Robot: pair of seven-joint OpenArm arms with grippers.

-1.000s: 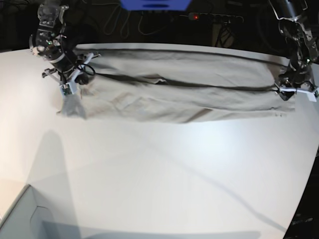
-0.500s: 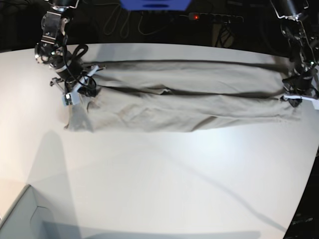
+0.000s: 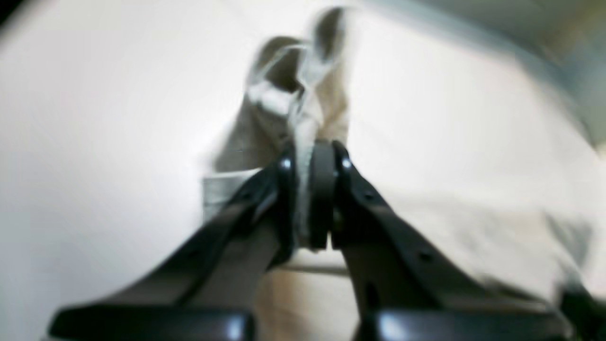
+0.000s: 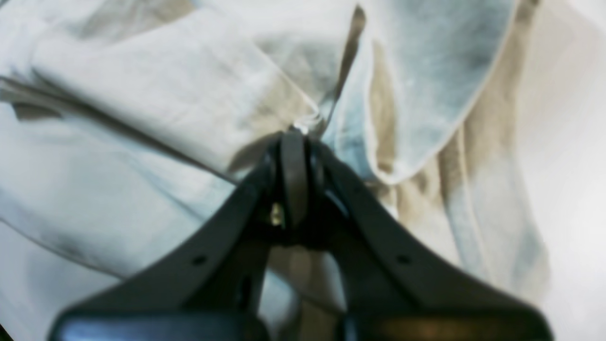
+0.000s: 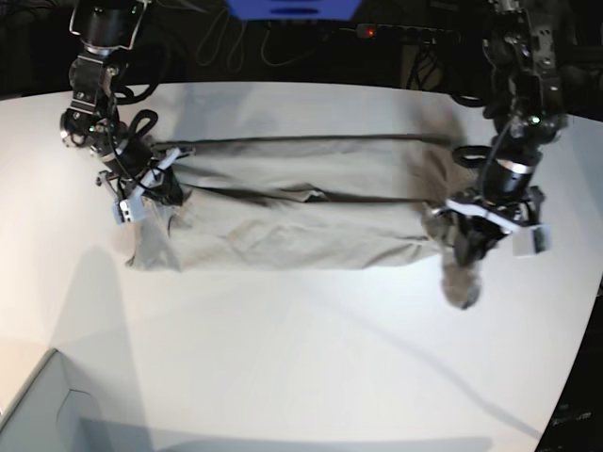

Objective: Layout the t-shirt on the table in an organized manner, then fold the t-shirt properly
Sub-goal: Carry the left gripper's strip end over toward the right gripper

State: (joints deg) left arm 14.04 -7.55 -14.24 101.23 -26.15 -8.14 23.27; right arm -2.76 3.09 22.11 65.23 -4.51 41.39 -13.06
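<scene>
Left wrist view: your left gripper (image 3: 315, 199) is pinching a bunched corner of the t-shirt (image 3: 303, 113). Right wrist view: your right gripper (image 4: 293, 175) is clamped on a crumpled fold. Base view: the shirt lies as a long band across the table (image 5: 301, 358), one end lifted, so you've begun folding; finishing folds remain.

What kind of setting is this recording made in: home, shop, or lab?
Most likely a robotics lab or test bench. A bare white table holds only the t-shirt, there is a power strip and loose cables in the dark behind, and a pale box corner in front.
</scene>
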